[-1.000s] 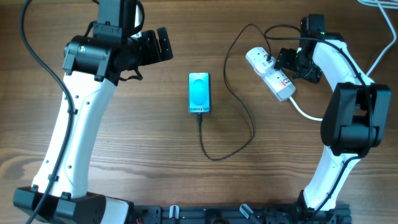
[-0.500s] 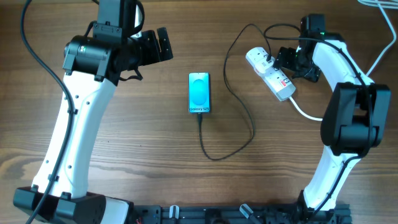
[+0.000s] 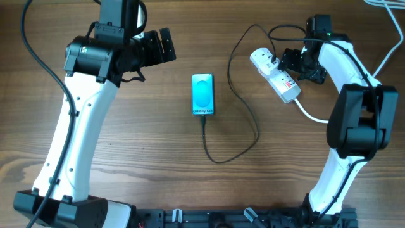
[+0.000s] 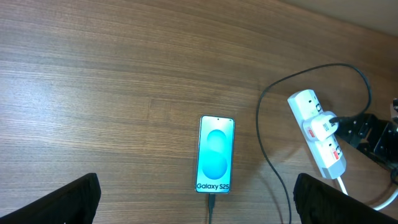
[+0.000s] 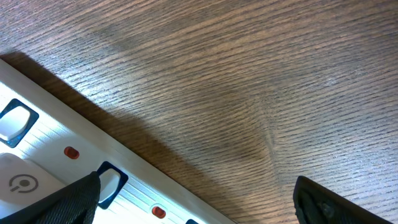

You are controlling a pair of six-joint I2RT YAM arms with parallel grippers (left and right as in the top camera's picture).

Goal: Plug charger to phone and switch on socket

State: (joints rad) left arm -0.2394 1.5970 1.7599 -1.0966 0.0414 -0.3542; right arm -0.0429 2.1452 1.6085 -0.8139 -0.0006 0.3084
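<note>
The phone [image 3: 202,94] lies screen up in the table's middle, glowing teal, and also shows in the left wrist view [image 4: 216,154]. The charger, a thin black cable [image 3: 253,130], runs from the phone's bottom edge, where its plug tip [image 4: 211,202] appears inserted, loops right and up to a white plug in the socket [image 3: 276,76]. My left gripper [image 3: 161,47] is open and empty, up and to the left of the phone. My right gripper [image 3: 290,63] is open at the socket's right side. In the right wrist view its left finger overlaps a blue-framed switch [image 5: 111,182] on the socket [image 5: 56,134].
A thick white cord [image 3: 311,113] leaves the socket's lower end toward the right arm's base. More white cable [image 3: 387,54] crosses the top right corner. Red marks [image 5: 71,152] sit beside the switches. Bare wood lies all round the phone.
</note>
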